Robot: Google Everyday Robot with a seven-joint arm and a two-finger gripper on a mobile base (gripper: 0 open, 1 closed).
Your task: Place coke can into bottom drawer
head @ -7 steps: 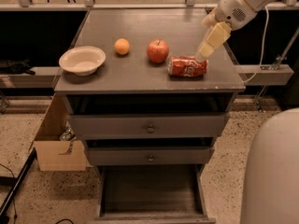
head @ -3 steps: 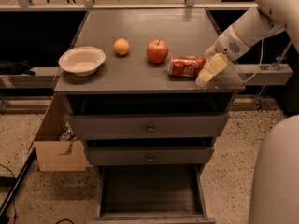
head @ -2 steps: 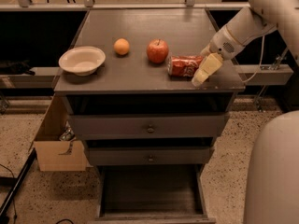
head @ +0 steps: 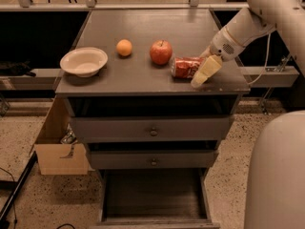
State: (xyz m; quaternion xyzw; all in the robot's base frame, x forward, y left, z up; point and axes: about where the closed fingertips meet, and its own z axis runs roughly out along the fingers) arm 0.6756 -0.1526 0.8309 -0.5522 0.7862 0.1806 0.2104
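Observation:
The coke can (head: 185, 67) lies on its side on the cabinet top (head: 143, 27), right of the middle, with its red side and white lettering toward me. My gripper (head: 206, 71) is low over the cabinet top at the can's right end, overlapping that end from the front. The arm reaches in from the upper right. The bottom drawer (head: 152, 194) is pulled open below, and its dark floor is bare.
A red apple (head: 161, 52), an orange (head: 124, 47) and a white bowl (head: 84, 61) sit left of the can. The two upper drawers (head: 153, 131) are closed. A cardboard box (head: 57, 151) stands at the cabinet's left. My white base (head: 276, 175) fills the lower right.
My gripper has come down from above and right of the can to its right end, then edged slightly left. The can has not moved.

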